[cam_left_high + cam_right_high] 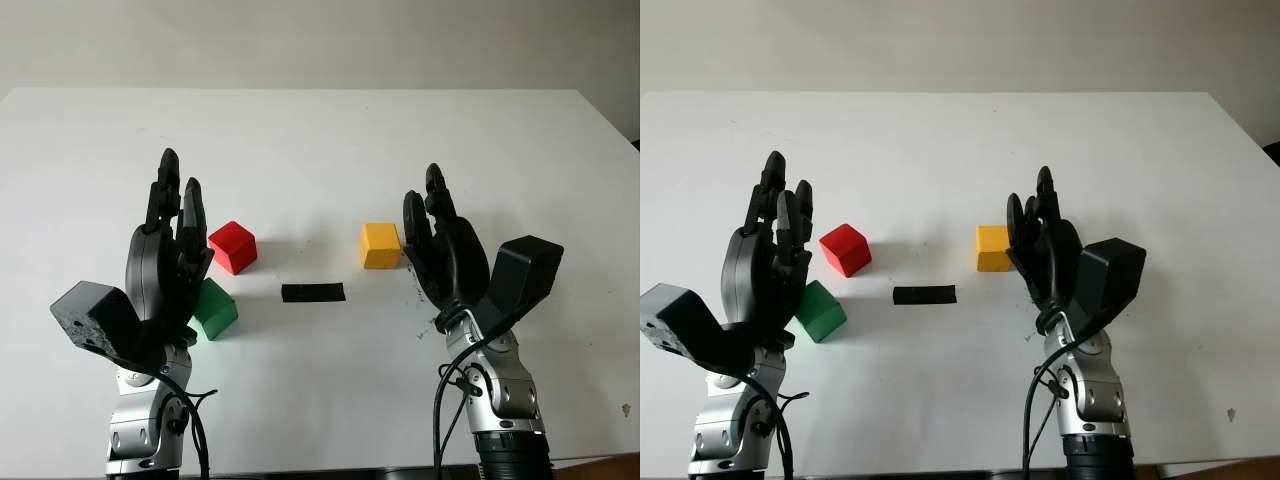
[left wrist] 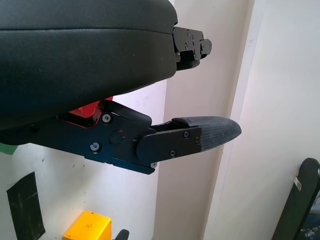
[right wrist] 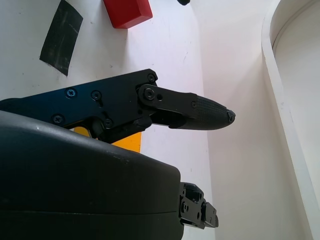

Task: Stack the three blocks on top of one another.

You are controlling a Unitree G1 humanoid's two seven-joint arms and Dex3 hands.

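Three blocks lie apart on the white table point(image 1: 320, 140). The red block point(image 1: 232, 247) is left of centre, and the green block point(image 1: 214, 309) sits nearer me, partly behind my left hand. The yellow block point(image 1: 380, 245) lies right of centre. My left hand point(image 1: 172, 215) is raised upright just left of the red and green blocks, open, holding nothing. My right hand point(image 1: 432, 215) stands upright close to the right of the yellow block, open as well. The right wrist view catches the red block point(image 3: 127, 12) and a sliver of the yellow block point(image 3: 127, 142) behind the fingers.
A strip of black tape point(image 1: 313, 292) lies flat on the table between the blocks, also seen as black tape point(image 3: 61, 36) from the right wrist. The table's far edge meets a pale wall.
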